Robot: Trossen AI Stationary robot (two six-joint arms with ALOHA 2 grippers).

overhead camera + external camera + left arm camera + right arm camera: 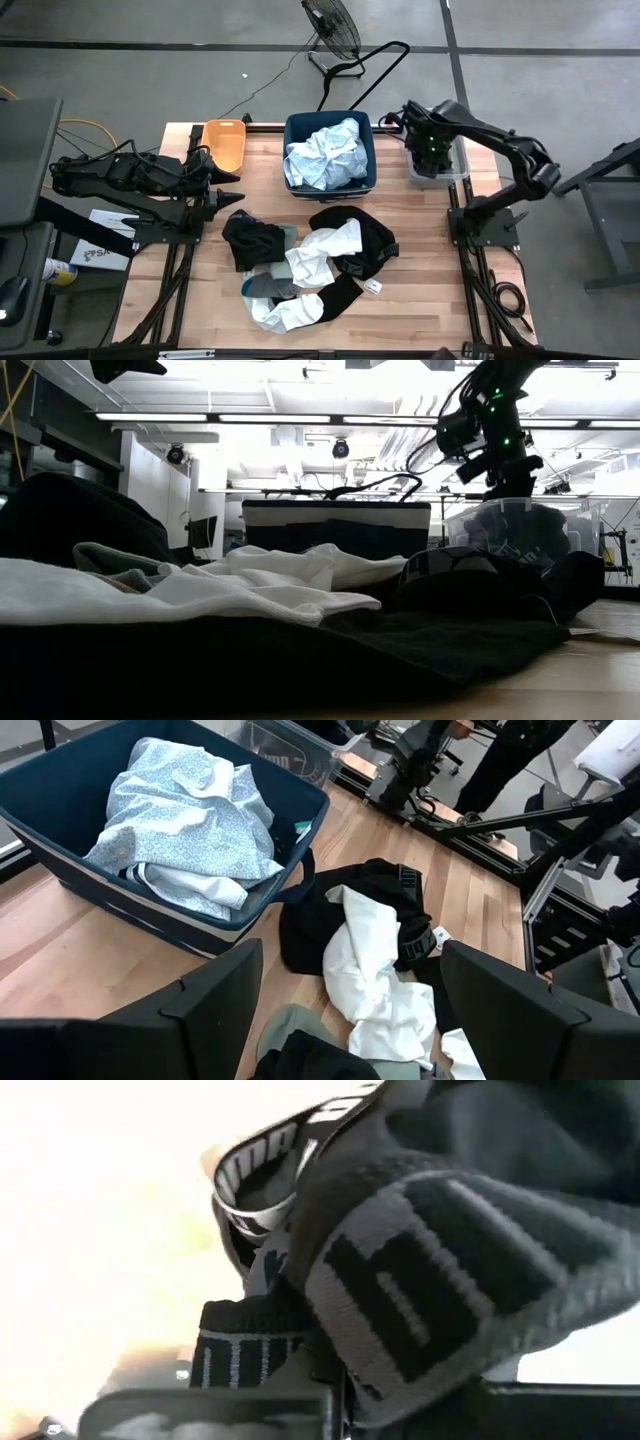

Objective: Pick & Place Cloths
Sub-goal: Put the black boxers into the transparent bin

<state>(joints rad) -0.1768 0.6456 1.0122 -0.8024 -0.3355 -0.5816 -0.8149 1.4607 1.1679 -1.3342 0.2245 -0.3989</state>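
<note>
The pile of cloths (305, 265) sits heaped near the front edge of the tabletop (420, 290), black pieces tangled with white ones and a grey-green bit poking out. Left end effector (228, 186) hovers at the left edge with its fingers spread wide and nothing in them, and the heap lies just off its tips toward the tabletop's middle, so the left arm looks like the nearer one for the next grab. Further back, the navy bin (329, 122) already holds pale blue cloth. Right end effector (432, 150) is over the clear bin (438, 172) at the far right corner, clamped on a black sock (440, 1270) with grey lettering.
</note>
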